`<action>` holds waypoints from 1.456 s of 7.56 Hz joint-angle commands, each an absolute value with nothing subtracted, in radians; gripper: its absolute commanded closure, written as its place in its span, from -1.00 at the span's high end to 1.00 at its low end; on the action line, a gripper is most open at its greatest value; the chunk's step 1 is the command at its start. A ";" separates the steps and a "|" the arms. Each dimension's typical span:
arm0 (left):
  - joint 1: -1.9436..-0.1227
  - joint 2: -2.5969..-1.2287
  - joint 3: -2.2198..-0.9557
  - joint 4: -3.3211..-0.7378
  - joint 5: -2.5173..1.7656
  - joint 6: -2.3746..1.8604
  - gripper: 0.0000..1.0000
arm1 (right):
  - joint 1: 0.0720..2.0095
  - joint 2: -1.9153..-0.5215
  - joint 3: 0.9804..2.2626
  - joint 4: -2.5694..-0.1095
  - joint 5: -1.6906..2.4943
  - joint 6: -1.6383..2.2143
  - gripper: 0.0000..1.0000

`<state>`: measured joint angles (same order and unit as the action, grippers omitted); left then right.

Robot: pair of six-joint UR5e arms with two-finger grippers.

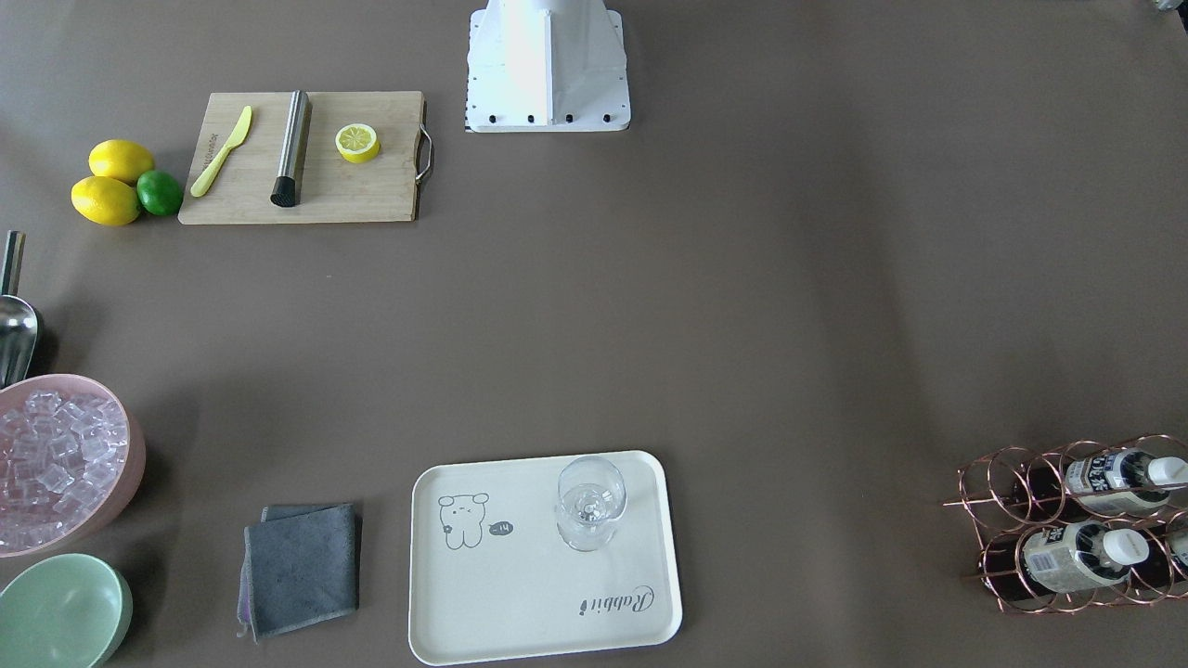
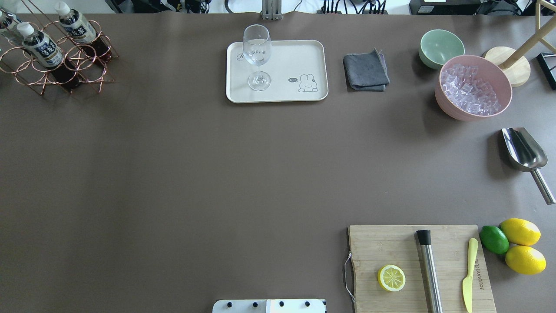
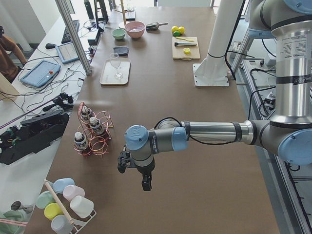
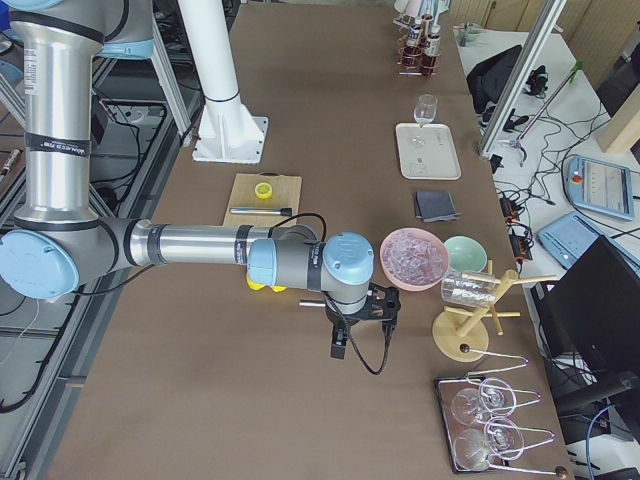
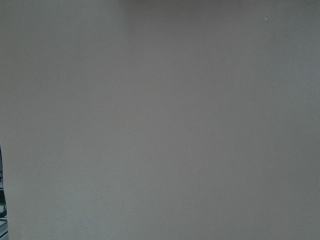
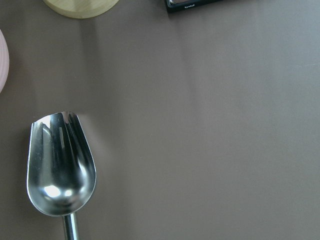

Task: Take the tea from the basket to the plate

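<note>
Three tea bottles stand in the copper wire basket point(image 2: 26, 78) at the table's far left corner: one point(image 2: 41, 45), another point(image 2: 78, 27), the third point(image 2: 6, 21) cut by the edge. The basket also shows in the front view point(image 1: 1012, 482). The cream plate point(image 2: 295, 56) lies mid-table at the far edge and holds only a stemmed glass point(image 2: 257, 48). My left gripper point(image 3: 136, 173) hangs over bare table beside the basket point(image 3: 100, 145). My right gripper point(image 4: 355, 325) hangs near the ice bowl. I cannot tell whether either is open or shut.
A grey cloth point(image 2: 365, 71), a mint bowl point(image 2: 441, 48) and a pink bowl of ice point(image 2: 473, 87) sit right of the plate. A metal scoop point(image 6: 60, 170) lies under the right wrist. A cutting board point(image 2: 419, 267) with half a lemon, lemons and a lime are near right.
</note>
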<state>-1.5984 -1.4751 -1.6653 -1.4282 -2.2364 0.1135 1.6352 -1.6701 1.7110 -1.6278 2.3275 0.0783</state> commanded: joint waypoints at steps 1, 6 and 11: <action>-1.598 -1.476 -1.667 -1.428 -2.237 0.115 0.96 | 1.635 -1.672 1.712 -1.629 2.327 0.078 1.00; -1.597 -1.494 -1.666 -1.430 -2.235 0.112 0.96 | 1.629 -1.669 1.710 -1.629 2.326 0.078 1.00; -1.597 -1.653 -1.680 -1.413 -2.360 -0.561 0.96 | 1.605 -1.641 1.730 -1.629 2.318 0.078 1.00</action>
